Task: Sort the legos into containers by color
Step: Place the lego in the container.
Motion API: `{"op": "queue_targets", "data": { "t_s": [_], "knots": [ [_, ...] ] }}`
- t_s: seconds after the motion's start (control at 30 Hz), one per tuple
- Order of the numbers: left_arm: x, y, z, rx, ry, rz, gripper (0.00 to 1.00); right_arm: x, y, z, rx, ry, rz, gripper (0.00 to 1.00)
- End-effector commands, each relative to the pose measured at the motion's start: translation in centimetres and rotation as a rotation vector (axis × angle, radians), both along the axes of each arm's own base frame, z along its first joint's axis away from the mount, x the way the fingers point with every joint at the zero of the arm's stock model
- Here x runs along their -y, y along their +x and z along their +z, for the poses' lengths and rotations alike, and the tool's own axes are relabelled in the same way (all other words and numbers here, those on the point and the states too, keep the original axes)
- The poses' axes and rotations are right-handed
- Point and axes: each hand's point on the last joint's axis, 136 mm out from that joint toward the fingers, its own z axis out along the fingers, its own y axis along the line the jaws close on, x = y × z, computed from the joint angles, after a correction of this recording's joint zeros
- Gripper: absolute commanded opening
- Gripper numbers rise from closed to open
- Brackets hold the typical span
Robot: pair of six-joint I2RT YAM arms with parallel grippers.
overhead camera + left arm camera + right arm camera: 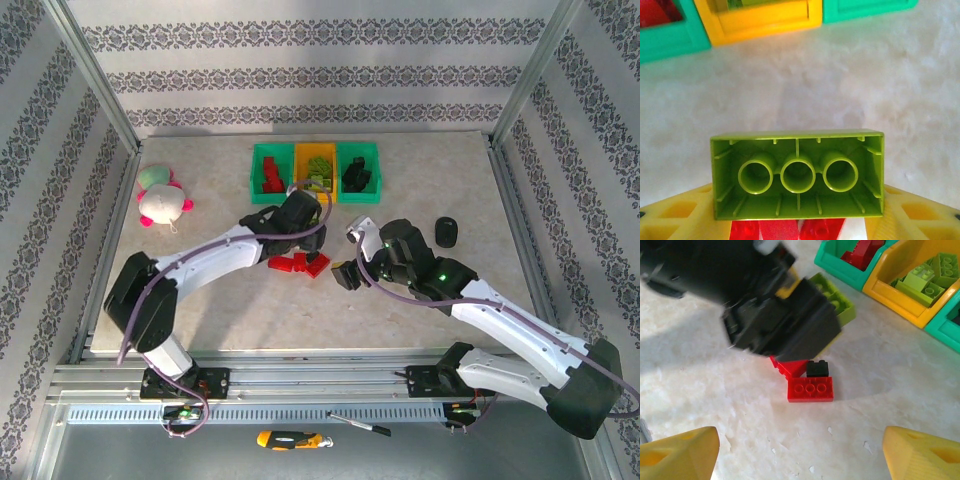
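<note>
Fingers [675, 217] of the left end effector [798, 214] are clamped on either end of a lime green lego [797, 172]. Its hollow underside faces the wrist camera. It is held above the tabletop [840, 90], just short of the orange bin [765, 22] in the middle of the containers [272, 149].

The right end effector [800, 455] hangs over the tabletop with its jaws spread wide and nothing between them. Just ahead of it lie the loose pieces. A small black lego [817, 368] touches the far edge of a red lego [810, 389]. A second red lego [785, 366] lies partly under the left end effector.

In the row of containers, the left green bin [256, 172] holds red pieces, the orange bin lime green ones, and the right green bin [378, 172] black ones.

A plush toy [162, 198] sits well off to the left. A dark rounded object [447, 232] lies beside the right arm; I cannot tell what it is.
</note>
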Motion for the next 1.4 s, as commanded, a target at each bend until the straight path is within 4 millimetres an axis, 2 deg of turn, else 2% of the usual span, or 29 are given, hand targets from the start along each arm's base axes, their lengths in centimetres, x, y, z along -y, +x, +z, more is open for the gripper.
{"op": "queue_targets", "data": {
  "t_s": [0.0, 0.27, 0.43, 0.53, 0.63, 0.7, 0.77, 0.87, 1.07, 1.2, 1.37],
  "knots": [
    [-0.2, 3.8, 0.5, 0.05, 0.047, -0.005, 0.63, 0.0, 0.3, 1.6, 0.053, 0.018, -0.014, 0.85],
    [0.7, 12.8, 1.0, 0.098, 0.05, 0.021, 0.63, 1.0, 0.9, 1.7, 0.064, 0.016, -0.059, 0.85],
    [1.2, 17.8, 0.3, 0.104, 0.063, 0.019, 0.63, 1.1, 1.2, 1.5, 0.058, 0.016, -0.068, 0.85],
    [1.7, 19.6, -0.2, 0.112, 0.09, 0.001, 0.66, 1.1, 1.2, 1.5, 0.054, 0.018, -0.069, 0.85],
    [2.2, 20.5, 0.3, 0.113, 0.096, -0.015, 0.8, 1.2, 1.1, 1.5, 0.053, 0.018, -0.074, 0.85],
    [2.4, 20.5, 0.8, 0.114, 0.089, -0.022, 0.92, 1.3, 1.1, 1.5, 0.051, 0.017, -0.077, 0.85],
    [2.4, 20.2, 1.8, 0.122, 0.077, -0.023, 0.98, 1.3, 1.0, 1.6, 0.05, 0.022, -0.077, 0.85],
    [2.4, 19.1, 3.6, 0.145, 0.061, -0.034, 0.99, 1.3, 1.0, 1.2, 0.043, 0.018, -0.077, 0.85],
    [1.2, 15.2, 6.7, 0.198, -0.002, -0.022, 0.99, 0.8, 1.9, -0.7, -0.005, -0.028, -0.102, 0.84],
    [-1.1, 11.6, 6.9, 0.186, -0.041, 0.03, 0.99, -0.7, 2.2, -2.3, -0.031, -0.055, -0.069, 0.84],
    [-5.2, 6.7, 5.2, 0.144, -0.026, 0.101, 0.99, -3.0, 2.8, -5.5, -0.086, -0.108, -0.001, 0.85]
  ]
}}
